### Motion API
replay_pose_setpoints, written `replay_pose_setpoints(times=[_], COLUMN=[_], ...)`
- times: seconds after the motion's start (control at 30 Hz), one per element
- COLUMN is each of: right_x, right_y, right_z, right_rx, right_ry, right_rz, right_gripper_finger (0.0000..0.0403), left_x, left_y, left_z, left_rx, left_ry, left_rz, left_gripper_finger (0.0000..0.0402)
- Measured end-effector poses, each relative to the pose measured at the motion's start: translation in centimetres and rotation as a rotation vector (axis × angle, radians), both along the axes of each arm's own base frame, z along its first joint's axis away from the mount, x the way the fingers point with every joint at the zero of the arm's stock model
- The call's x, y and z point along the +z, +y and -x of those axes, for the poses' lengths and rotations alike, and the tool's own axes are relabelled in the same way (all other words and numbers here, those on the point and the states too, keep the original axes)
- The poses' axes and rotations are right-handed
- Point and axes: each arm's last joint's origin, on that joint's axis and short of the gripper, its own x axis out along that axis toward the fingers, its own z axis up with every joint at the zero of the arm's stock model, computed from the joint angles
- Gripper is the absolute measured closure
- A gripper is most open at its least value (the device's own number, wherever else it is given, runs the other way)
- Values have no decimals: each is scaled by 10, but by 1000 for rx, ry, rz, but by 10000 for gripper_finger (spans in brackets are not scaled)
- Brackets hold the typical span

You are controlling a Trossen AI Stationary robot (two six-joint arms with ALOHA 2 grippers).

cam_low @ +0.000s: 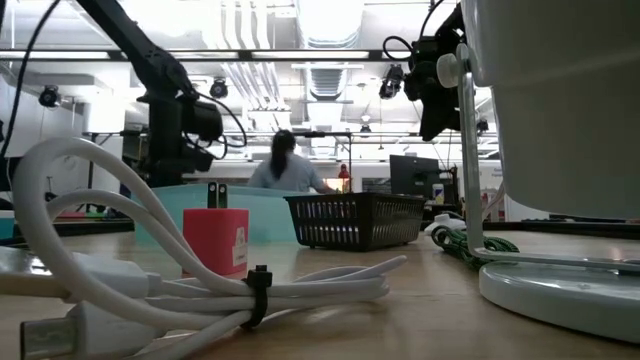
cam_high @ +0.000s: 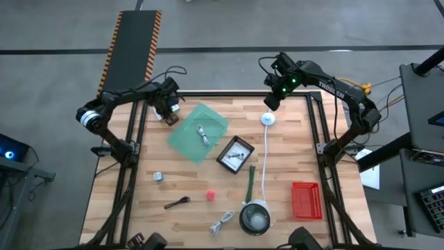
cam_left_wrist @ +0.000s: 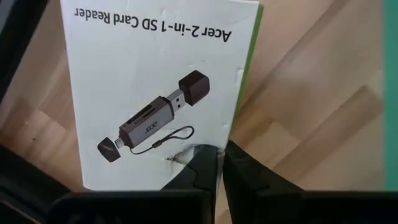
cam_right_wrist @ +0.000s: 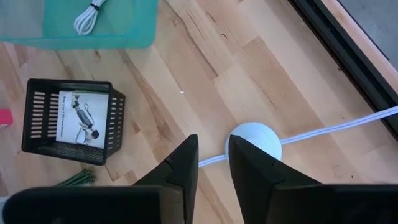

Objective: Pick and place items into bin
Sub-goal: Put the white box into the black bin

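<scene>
I have the white printed card (cam_left_wrist: 155,93) right in front of my left wrist camera: a box-like card printed with an SD card reader, held a little above the wooden table (cam_high: 291,153), and my left gripper (cam_left_wrist: 219,163) has its fingers pressed together on the card's near edge, pinching it. From above I can only place this at the table's far left corner, beside the green bin (cam_high: 198,132), where the left gripper (cam_high: 166,104) hides the card itself. The high view gives me the rest: a coiled cable (cam_high: 203,134) already lies in the green bin, another printed card (cam_high: 236,154) sits in the small black basket (cam_high: 235,153) just beside it, and the dark green cord bundle lies between the basket and the lamp with the round shade. Toward the near edge I see a small metal piece (cam_high: 158,177), the brown utensil (cam_high: 177,203), the pink plug charger, a second coiled cable (cam_high: 222,223) and a red basket (cam_high: 305,200). My right gripper (cam_right_wrist: 212,163) hangs above the round white puck (cam_right_wrist: 256,138) of the long cord (cam_high: 266,163), its fingers a little apart and holding nothing. The low view adds only a person (cam_low: 285,165) seated in the room beyond.
</scene>
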Motion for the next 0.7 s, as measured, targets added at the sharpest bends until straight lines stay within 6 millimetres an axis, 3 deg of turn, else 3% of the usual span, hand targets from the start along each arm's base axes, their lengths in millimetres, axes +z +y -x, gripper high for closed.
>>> replay_pose_setpoints(times=[0.37,0.7], right_x=[0,1], right_y=[0,-1], right_z=[0,-2], right_rx=[6,92], right_ry=[-1,-28], right_rz=[4,60], right_gripper_finger=[335,309], left_x=[38,75], left_y=[-17,-33], left_z=[8,14], left_rx=[63,121], left_ry=[-219,-504], left_rz=[-27,-26], left_gripper_finger=[401,401])
